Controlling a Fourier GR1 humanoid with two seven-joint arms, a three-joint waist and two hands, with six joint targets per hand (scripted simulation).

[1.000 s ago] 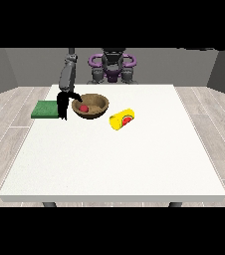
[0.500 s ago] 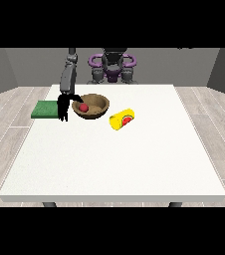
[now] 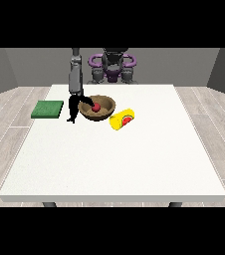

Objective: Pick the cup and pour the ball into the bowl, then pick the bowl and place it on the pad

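Bowl (image 3: 97,108) moved slightly right, robot hand (image 3: 74,108) still at its rim.

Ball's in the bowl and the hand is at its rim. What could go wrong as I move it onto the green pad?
1. The hand at the view's left sits at only one edge of the bowl, so the bowl may tip when lifted and let the red ball roll out.
2. The yellow cup lies on its side just beside the bowl; a nudge could send it rolling.
3. The green pad lies near the table's edge, so placement margin looks slim.
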